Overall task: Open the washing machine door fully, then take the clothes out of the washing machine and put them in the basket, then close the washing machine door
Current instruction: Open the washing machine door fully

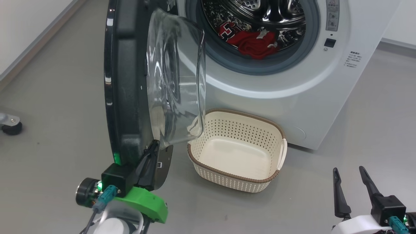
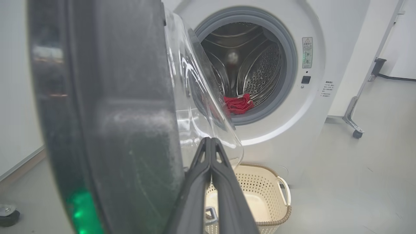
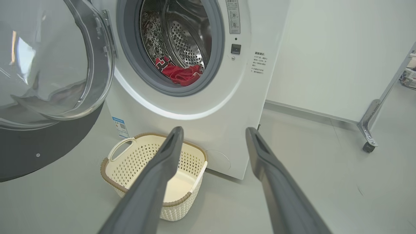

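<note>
The washing machine door (image 1: pixel 126 81) stands open, seen edge-on in the head view, its glass bowl bulging to the right. My left gripper (image 1: pixel 152 151) is shut with nothing between its fingers, tips against the door's inner side just below the glass; the left wrist view shows the closed fingers (image 2: pixel 211 143) beside the door (image 2: pixel 107 97). Red clothes (image 1: pixel 253 42) lie in the drum of the washing machine (image 1: pixel 292 81), also visible as clothes (image 2: pixel 239 104) and clothes (image 3: pixel 180 73). The cream basket (image 1: pixel 227 183) sits on the floor below the opening. My right gripper (image 1: pixel 349 169) hangs open at the lower right, its fingers (image 3: pixel 169 146) spread.
Grey floor surrounds the machine. A caster wheel (image 1: pixel 11 126) stands at the far left. A metal frame leg with a caster (image 3: pixel 369 130) stands right of the machine by the white wall. The basket (image 3: pixel 136 159) lies between the open door (image 3: pixel 48 65) and the machine's front.
</note>
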`<state>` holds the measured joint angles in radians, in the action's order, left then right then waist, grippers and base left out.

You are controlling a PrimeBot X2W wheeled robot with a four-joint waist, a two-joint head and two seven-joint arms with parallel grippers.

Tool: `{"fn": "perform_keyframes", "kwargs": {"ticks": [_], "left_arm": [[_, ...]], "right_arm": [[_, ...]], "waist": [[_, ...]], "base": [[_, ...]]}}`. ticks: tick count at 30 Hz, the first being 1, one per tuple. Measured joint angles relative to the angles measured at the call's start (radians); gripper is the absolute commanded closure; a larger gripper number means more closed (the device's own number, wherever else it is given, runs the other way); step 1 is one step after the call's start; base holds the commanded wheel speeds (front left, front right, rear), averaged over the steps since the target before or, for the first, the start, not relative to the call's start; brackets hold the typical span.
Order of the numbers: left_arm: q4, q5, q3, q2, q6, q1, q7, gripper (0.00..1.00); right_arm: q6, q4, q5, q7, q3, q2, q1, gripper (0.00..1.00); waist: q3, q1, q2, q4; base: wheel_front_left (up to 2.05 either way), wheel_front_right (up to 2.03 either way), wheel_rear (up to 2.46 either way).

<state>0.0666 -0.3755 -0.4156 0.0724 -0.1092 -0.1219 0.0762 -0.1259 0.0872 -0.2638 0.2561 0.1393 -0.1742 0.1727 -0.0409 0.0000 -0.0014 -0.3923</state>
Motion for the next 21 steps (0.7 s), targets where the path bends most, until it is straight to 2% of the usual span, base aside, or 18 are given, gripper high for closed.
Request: {"fn": "perform_keyframes", "kwargs": {"ticks": [10, 21], "left_arm": [[0.007, 0.008, 0.119, 0.039, -0.002, 0.022, 0.001, 1.00], [0.034, 0.008, 0.260, 0.070, -0.005, 0.032, 0.001, 1.00]], "right_arm": [[0.001, -0.004, 0.005, -0.010, 0.023, 0.003, 0.000, 0.00], [0.001, -0.025, 0.012, -0.022, 0.034, 0.004, -0.001, 0.00]], "waist": [[0.013, 0.0000, 0.0000, -0.012], [-0.003, 0.0000, 0.0000, 0.013]], "base": [[0.00, 0.00, 0.00], [0.00, 0.00, 0.00]]}}
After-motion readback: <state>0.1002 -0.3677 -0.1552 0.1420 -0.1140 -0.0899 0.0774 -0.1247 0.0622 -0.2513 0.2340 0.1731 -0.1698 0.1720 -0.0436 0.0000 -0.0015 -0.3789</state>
